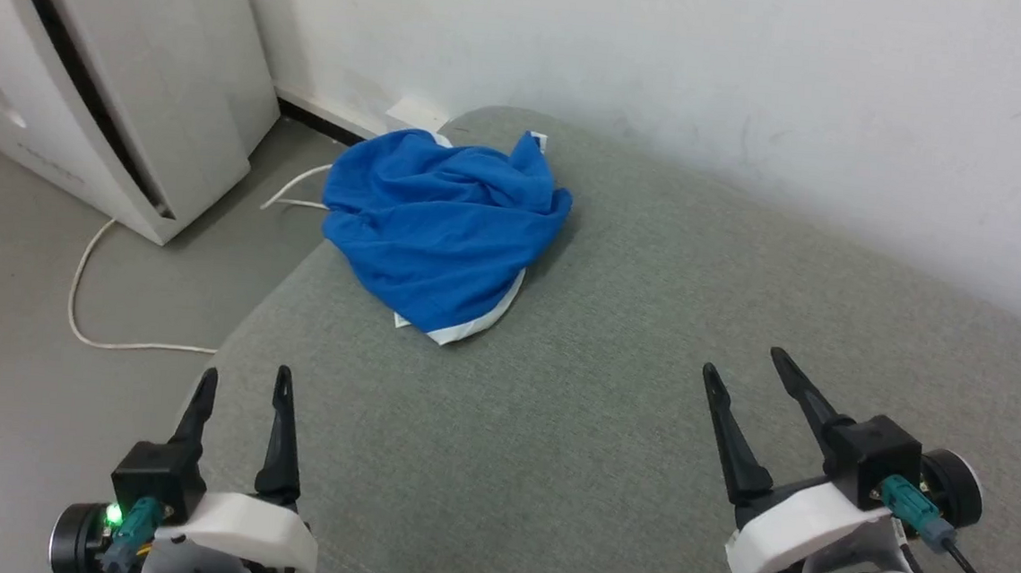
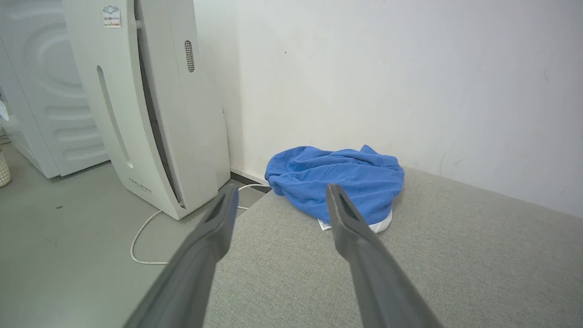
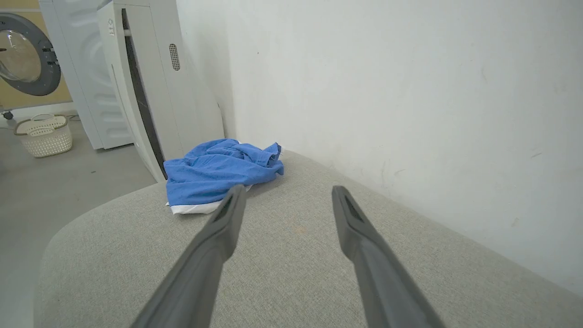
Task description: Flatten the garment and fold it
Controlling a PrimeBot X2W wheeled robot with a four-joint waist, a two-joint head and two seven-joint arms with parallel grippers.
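blue shorts point(image 1: 443, 228) sit crumpled at the far left corner of the grey cushion point(image 1: 608, 437), look light and floppy, so I'd pinch the white band point(image 1: 472, 327); left gripper point(image 1: 247, 372) and right gripper point(image 1: 742, 360) both spread, empty

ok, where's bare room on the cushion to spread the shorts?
Bare: cushion from the shorts down to both open jaws, and rightward along the wall. Crowded: far-left corner, where the shorts bunch at the cushion edge, cable and white appliance on the floor beyond.
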